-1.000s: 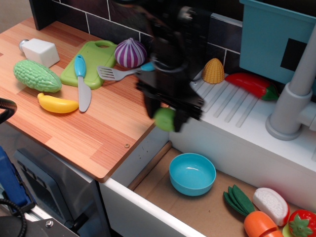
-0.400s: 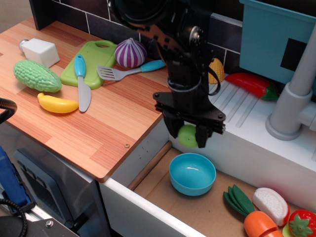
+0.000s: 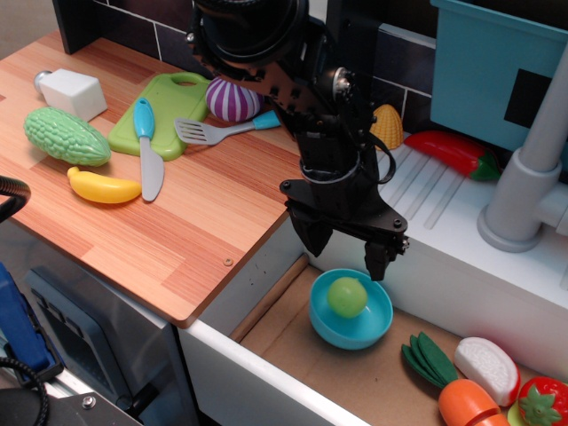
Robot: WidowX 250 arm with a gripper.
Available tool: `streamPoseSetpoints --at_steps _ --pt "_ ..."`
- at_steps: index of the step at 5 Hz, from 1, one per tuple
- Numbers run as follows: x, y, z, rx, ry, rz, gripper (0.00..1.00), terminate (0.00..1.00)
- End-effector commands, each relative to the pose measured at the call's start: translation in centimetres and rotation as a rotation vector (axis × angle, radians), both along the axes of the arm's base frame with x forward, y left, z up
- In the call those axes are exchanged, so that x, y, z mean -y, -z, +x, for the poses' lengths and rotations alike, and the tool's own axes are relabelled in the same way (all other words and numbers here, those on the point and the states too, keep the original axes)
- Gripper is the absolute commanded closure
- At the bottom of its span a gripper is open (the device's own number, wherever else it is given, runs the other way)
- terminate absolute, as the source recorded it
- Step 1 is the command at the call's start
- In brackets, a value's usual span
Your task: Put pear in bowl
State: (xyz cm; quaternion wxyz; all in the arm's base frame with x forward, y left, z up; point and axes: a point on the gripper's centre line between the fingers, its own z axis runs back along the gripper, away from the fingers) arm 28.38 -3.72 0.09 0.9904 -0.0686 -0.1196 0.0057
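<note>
The pear (image 3: 347,296), a small smooth light-green ball, lies inside the light-blue bowl (image 3: 377,328) on the brown sink floor. My gripper (image 3: 347,252) hangs just above the bowl with its two black fingers spread apart and nothing between them. The fingertips are clear of the pear. The black arm rises up and to the left from the gripper and hides part of the counter behind it.
On the wooden counter (image 3: 177,213) lie a bumpy green gourd (image 3: 67,136), a banana (image 3: 104,187), a blue knife (image 3: 146,146), a green cutting board (image 3: 169,102), a spatula (image 3: 213,130) and a purple onion (image 3: 229,98). A carrot (image 3: 466,406) lies right of the bowl. A grey faucet (image 3: 532,169) stands at right.
The gripper carried the pear from the counter edge down and right over the bowl, then opened. The pear has dropped into the bowl.
</note>
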Motion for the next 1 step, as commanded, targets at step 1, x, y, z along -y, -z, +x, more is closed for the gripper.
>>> streamPoseSetpoints --at_steps 1 --pt "0.10 -0.85 0.56 0.035 0.004 -0.002 0.00 1.00"
